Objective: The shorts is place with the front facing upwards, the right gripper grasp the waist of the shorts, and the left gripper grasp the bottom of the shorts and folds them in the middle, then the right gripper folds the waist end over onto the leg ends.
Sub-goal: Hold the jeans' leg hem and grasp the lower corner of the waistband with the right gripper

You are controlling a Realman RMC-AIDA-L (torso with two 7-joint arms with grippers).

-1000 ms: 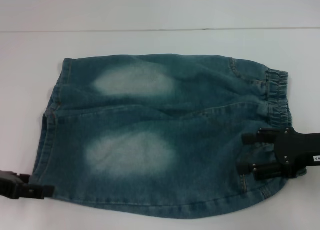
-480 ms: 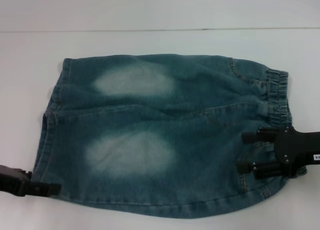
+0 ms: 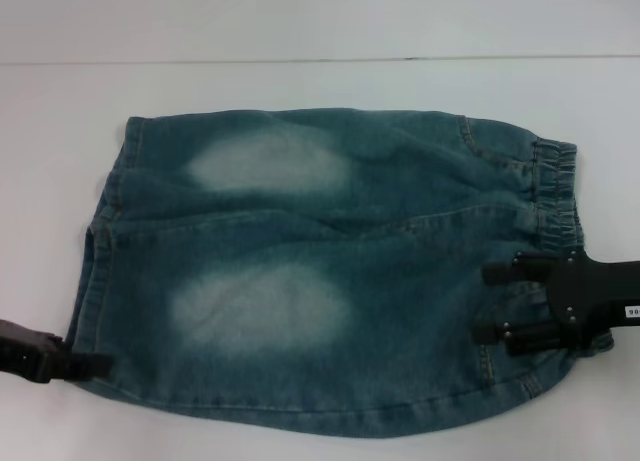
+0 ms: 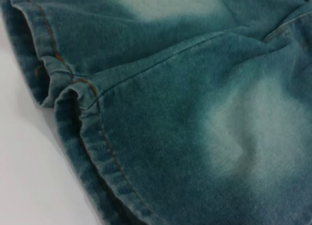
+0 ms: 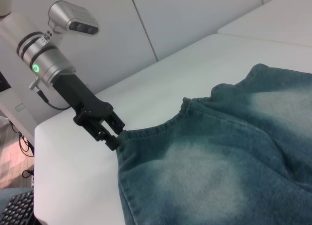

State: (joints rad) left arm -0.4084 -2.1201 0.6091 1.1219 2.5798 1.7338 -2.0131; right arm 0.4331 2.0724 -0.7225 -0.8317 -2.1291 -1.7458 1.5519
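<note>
Teal-blue denim shorts [image 3: 330, 271] with pale faded patches and orange stitching, on a white table [image 3: 300, 81].

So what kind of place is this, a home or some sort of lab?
Most likely a lab or office test space: denim shorts lie on a plain white table, beside bare white wall panels, with a computer keyboard and floor cables nearby.

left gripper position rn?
Head view, near-left: the left gripper sits at the corner of the bottom of the shorts, on the white table.
</note>
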